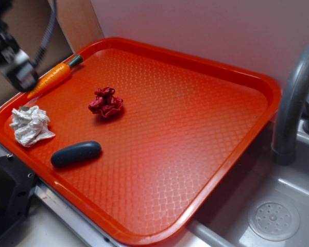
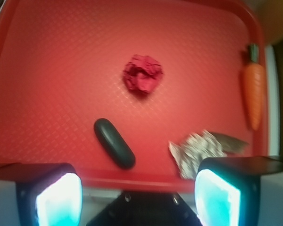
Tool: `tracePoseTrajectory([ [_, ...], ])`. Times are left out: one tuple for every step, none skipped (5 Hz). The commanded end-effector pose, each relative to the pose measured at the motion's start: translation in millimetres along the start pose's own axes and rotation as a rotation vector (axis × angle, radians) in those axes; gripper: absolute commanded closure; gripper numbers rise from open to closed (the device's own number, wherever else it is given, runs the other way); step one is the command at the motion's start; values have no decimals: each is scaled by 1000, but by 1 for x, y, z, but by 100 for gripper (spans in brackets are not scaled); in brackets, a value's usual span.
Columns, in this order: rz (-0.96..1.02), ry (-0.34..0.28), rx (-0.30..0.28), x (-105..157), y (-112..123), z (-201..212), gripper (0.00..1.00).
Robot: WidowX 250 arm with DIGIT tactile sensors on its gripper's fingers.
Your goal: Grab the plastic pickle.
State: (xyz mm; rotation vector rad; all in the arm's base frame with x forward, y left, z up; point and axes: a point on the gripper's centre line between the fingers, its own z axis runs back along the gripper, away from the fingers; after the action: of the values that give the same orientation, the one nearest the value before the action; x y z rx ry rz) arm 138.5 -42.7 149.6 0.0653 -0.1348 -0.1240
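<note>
The plastic pickle (image 1: 75,154) lies flat on the orange tray (image 1: 195,154), near the tray's front-left rim, with nothing touching it. Just beside it toward the left corner sits a crumpled white paper (image 1: 29,125); a crumpled red paper (image 1: 106,102) lies further in, well apart. A toy carrot (image 1: 54,77) rests along the far-left rim. The tray's textured floor is bare across its middle and right side. Past the right rim stand a grey faucet (image 1: 293,103) and a sink (image 1: 278,206) with its drain.

In the wrist view the gripper (image 2: 137,197) hangs over the tray's front rim, fingers (image 2: 56,197) spread wide, holding nothing. In the exterior view it is only a dark, partly cropped shape at top left, seemingly above the carrot.
</note>
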Motion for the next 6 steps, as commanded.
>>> tracePoseTrajectory([
  [0,47,-137,-1,-15,-59,0],
  [0,47,-137,-1,-15,-59,0],
  [0,47,-137,-1,-15,-59,0],
  [0,47,-137,-1,-15,-59,0],
  [-4,9,-71,-18,-11,-104,0],
  [-50,48,-85,-18,-21,-132,0],
])
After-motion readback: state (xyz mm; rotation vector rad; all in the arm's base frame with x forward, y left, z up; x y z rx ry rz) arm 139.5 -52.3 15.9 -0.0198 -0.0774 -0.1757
